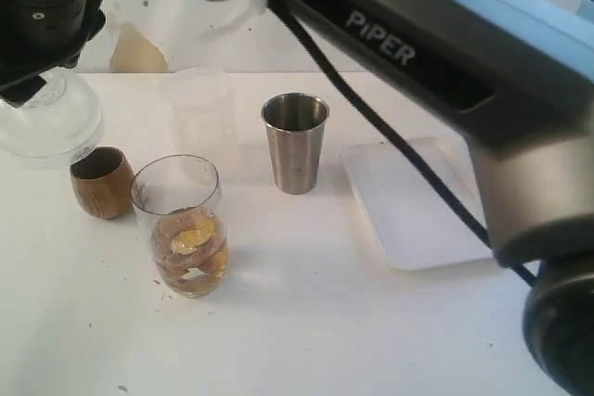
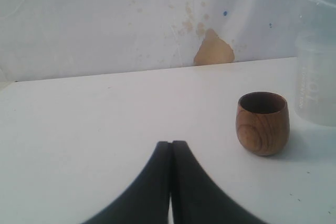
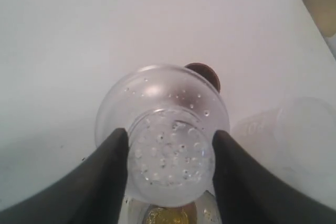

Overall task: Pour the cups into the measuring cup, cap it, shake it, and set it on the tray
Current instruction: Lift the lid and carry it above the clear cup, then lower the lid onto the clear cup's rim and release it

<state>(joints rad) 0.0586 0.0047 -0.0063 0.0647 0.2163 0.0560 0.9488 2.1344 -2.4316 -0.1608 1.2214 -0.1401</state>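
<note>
The clear measuring cup (image 1: 179,220) stands at the front left with brown and gold pieces in its lower half; its gold contents (image 3: 168,216) show at the edge of the right wrist view. The brown wooden cup (image 1: 102,183) (image 2: 262,123) (image 3: 206,73) stands upright to its left. Further back, near the middle, is the steel tumbler (image 1: 295,141). My right gripper (image 1: 42,81) (image 3: 170,156) reaches across to the far left, shut on the clear dome lid (image 1: 48,122) (image 3: 163,124), held above the table by the wooden cup. My left gripper (image 2: 171,145) is shut and empty, well above the table, apart from the wooden cup.
The white tray (image 1: 413,201) lies at the right, partly under the right arm and its cable (image 1: 390,136). A frosted plastic cup (image 1: 200,113) (image 2: 317,77) (image 3: 304,135) stands behind the measuring cup. A wall runs along the back edge of the table.
</note>
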